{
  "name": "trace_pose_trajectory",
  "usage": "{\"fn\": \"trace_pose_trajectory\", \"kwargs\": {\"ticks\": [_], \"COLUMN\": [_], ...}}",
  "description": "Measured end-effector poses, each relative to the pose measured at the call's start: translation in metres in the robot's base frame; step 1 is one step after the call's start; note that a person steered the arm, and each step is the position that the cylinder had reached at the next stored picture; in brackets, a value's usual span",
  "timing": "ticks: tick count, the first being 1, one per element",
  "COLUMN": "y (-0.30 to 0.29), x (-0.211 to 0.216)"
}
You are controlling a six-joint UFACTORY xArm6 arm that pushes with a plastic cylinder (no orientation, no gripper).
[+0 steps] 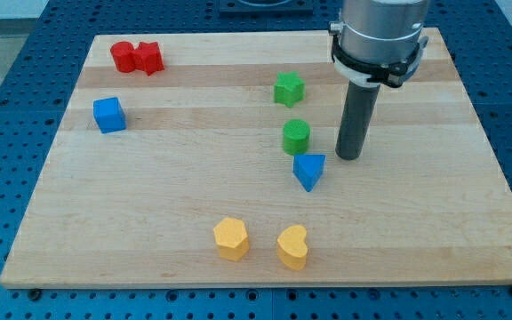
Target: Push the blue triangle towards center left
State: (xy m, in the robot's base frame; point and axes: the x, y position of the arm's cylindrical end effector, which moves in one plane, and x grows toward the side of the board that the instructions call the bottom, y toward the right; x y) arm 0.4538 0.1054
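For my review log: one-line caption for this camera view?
My tip rests just upper right of the blue triangle, below the green cylinder, on the wooden board.

The blue triangle (309, 170) is lying flat on the counter (149, 204), right of centre, one corner pointing toward the view's bottom.

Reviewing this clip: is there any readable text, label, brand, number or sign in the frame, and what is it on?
None. No word, number or logo can be read on the wooden board, on the blue triangle or other blocks, or on the arm's grey housing. My tip is a plain dark rod end just to the view's right of the blue triangle.
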Motion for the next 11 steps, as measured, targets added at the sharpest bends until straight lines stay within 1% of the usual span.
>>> {"fn": "trace_pose_trajectory", "kwargs": {"ticks": [2,3,4,5,7,9,10,11], "y": [0.0,-0.002,-0.002,-0.016,-0.11,-0.191,-0.203,-0.199], "x": [-0.003,0.032,0.032,0.032,0.036,0.037,0.037,0.039]}}
